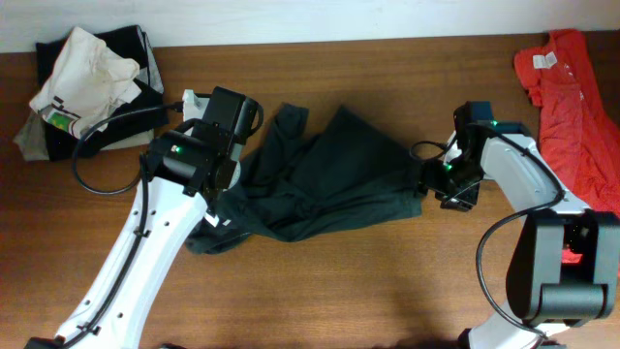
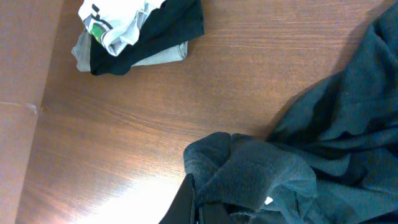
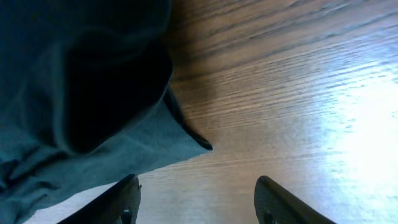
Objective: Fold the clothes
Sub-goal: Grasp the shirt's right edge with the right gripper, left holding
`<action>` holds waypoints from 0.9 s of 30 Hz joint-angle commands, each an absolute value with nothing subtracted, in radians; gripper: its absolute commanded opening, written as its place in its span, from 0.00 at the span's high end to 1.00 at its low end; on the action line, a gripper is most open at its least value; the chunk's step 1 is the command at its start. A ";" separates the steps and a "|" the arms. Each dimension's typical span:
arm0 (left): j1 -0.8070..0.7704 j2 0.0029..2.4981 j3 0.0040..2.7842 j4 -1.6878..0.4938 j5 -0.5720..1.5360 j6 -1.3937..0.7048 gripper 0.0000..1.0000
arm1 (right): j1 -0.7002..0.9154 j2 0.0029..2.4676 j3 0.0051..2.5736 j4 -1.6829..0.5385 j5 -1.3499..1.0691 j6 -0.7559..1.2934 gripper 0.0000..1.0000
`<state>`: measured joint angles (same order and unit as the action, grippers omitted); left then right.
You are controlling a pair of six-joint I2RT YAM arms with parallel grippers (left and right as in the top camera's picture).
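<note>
Across the frame, surface (image 1: 339, 291): brown wood with fine lengthwise grain, made glossy where light is reflected.
Top edge, wall (image 1: 339, 19): a pale, plain strip is seen.
Black T-shirt (image 1: 329, 179): soft dark cloth, crumpled and creased, spread at the centre of the surface.
Red-orange T-shirt (image 1: 572, 97): rumpled, laid at the upper right.
Clothes pile (image 1: 87, 82): cream and black garments, heaped at the upper left.
Left hand (image 2: 198, 206): pressed together on a bunched fold at the black T-shirt's left edge.
Right hand (image 3: 196, 199): fingers are held spread over bare wood, just beside the shirt's right hem.
</note>
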<state>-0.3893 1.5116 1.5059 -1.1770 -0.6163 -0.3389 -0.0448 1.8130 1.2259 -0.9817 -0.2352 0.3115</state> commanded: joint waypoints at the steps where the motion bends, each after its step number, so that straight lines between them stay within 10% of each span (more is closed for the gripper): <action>1: -0.381 1.517 1.521 -1.172 -0.616 -0.355 0.99 | -0.036 1.806 1.171 -0.931 -0.259 0.309 0.38; 27: -0.381 1.517 1.521 -1.187 -0.605 -0.355 0.98 | 0.078 1.862 1.081 -0.804 -0.105 0.426 0.25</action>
